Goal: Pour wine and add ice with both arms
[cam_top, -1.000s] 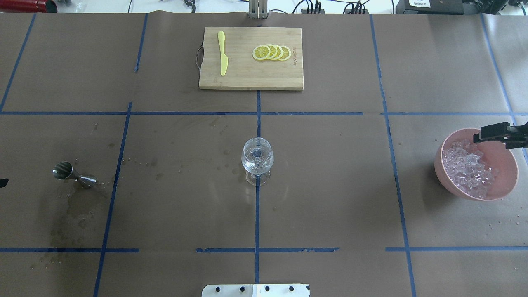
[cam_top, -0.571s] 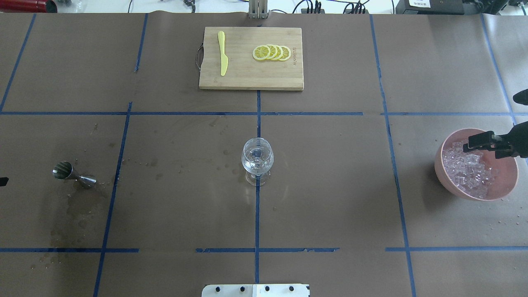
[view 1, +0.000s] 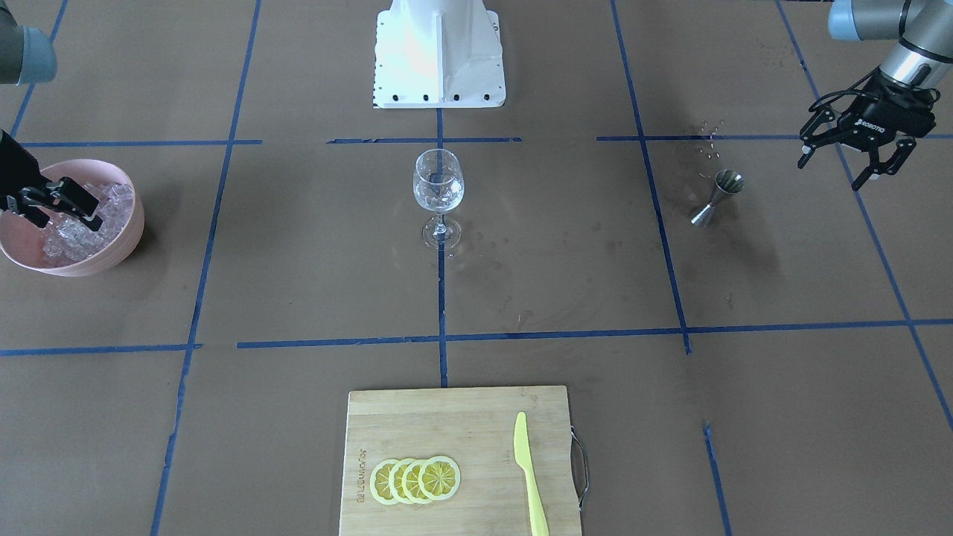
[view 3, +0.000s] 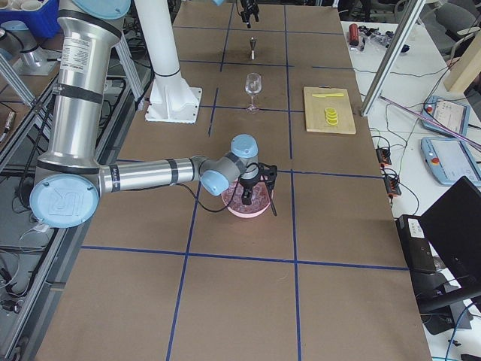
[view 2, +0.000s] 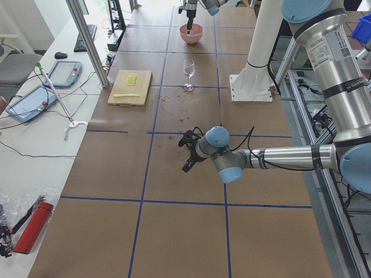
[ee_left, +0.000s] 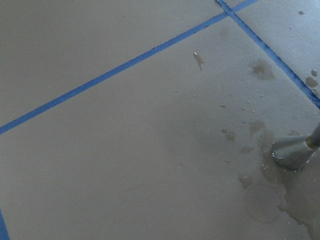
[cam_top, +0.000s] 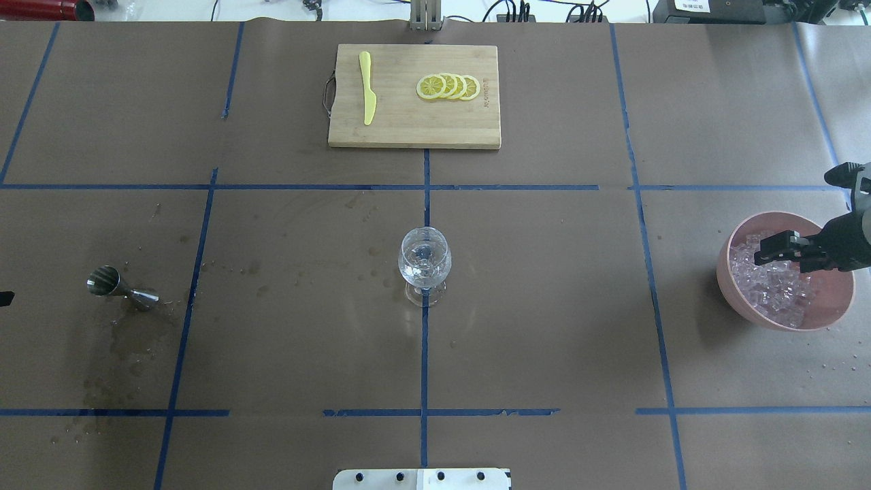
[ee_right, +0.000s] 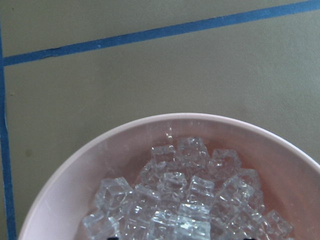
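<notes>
Cropped overhead, the left gripper [view 1: 837, 173] is shown from the front spread and empty near the jigger [view 1: 716, 197]; the right gripper [view 1: 53, 210], also spread, is angled over ice [ee_right: 185, 200] in the bowl [ee_right: 60, 200].

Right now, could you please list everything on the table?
wine glass: one, clear, table centre
jigger: one, steel, robot's left side
wine: marks, dark, around the jigger
bowl: one, pink, robot's right side
ice: heap, clear, in the bowl
cutting board: one, wooden, far side
lemon slices: four, yellow, on the board
knife: one, yellow, on the board
pedestal base: one, white, near edge
left gripper: one, black, open, near the jigger
right gripper: one, black, open, over the ice
</notes>
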